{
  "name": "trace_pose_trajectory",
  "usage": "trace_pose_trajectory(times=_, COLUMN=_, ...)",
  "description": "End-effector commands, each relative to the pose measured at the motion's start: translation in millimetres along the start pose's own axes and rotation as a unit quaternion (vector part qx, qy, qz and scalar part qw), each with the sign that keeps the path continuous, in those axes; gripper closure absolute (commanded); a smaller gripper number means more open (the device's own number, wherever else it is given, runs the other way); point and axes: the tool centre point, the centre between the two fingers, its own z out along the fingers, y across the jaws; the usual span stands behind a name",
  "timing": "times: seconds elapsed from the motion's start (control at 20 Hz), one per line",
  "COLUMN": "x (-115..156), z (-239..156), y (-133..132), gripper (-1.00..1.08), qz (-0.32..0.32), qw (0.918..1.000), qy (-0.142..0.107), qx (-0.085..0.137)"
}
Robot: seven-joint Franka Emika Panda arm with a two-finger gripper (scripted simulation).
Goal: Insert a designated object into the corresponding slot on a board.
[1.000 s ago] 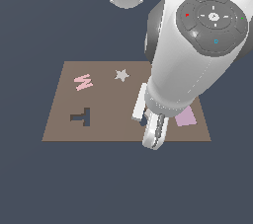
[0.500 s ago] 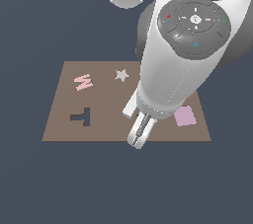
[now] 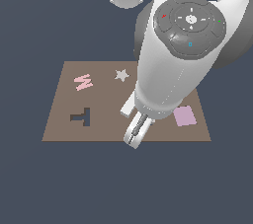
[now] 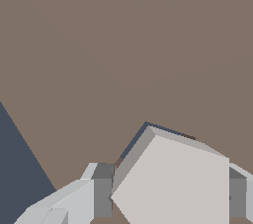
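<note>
The gray block (image 4: 173, 183) could get stuck. It has five sides, and the hole (image 4: 133, 141) has five sides too. A thin dark edge of the hole peeks out right beside the block, so the corners may not line up yet. If the arm pushes down like that, the block could jam on the rim or tip over. It could also slip out and land flat on the board (image 3: 99, 134).

The pincer (image 4: 168, 198) is clamped on the block. One finger (image 4: 101, 196) presses one side and the other finger presses the far side. They are only as far apart as the block is wide.

In the exterior view, the pincer (image 3: 137, 134) is low over the board, between the T-shaped hole (image 3: 82, 117) and the pink square (image 3: 185, 116). The arm hides the block there.
</note>
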Motion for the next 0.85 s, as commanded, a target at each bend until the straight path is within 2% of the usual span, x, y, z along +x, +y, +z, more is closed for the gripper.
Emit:
trace_pose_trajectory(times=0.0, x=0, z=0, y=0, gripper=1.08, qz=0.0, qw=1.0, qy=0.0, qx=0.0)
trace_pose_trajectory(times=0.3, x=0, z=10, y=0, gripper=1.08, qz=0.0, qw=1.0, qy=0.0, qx=0.0)
trace_pose_trajectory(times=0.35, x=0, z=10, y=0, gripper=-0.92, qz=0.0, qw=1.0, qy=0.0, qx=0.0)
trace_pose_trajectory(times=0.8, x=0, z=10, y=0, gripper=-0.92, qz=0.0, qw=1.0, qy=0.0, qx=0.0)
